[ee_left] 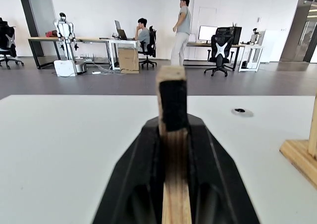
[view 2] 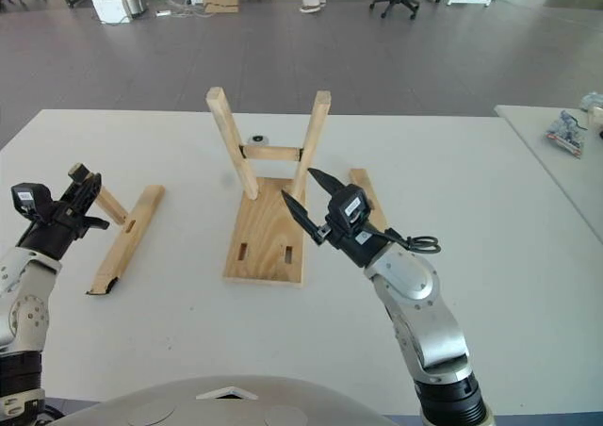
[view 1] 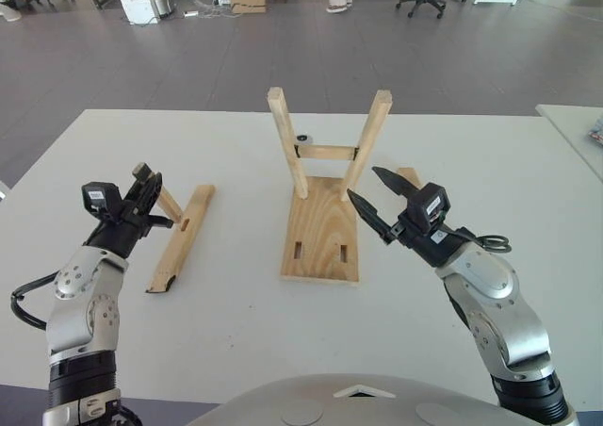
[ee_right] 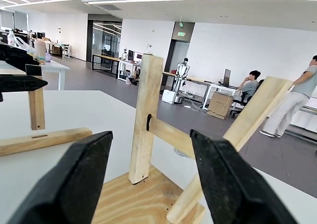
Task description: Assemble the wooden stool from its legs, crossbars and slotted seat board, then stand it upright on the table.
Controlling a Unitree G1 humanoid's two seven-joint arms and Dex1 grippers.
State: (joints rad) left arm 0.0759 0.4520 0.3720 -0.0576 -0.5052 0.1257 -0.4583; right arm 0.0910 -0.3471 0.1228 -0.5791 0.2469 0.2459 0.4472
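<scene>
White table (view 1: 236, 332), pale seat board (view 1: 320, 230) flat, two legs (view 1: 285, 139) upright, crossbar (view 1: 328, 152) between

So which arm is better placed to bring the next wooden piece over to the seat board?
Probably left: the left claw is shut on a crossbar touching the loose leg. The right claw hangs open and empty by the seat board.

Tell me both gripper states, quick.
Left gripper: closed on a crossbar.
Right gripper: open, holding nothing.
</scene>
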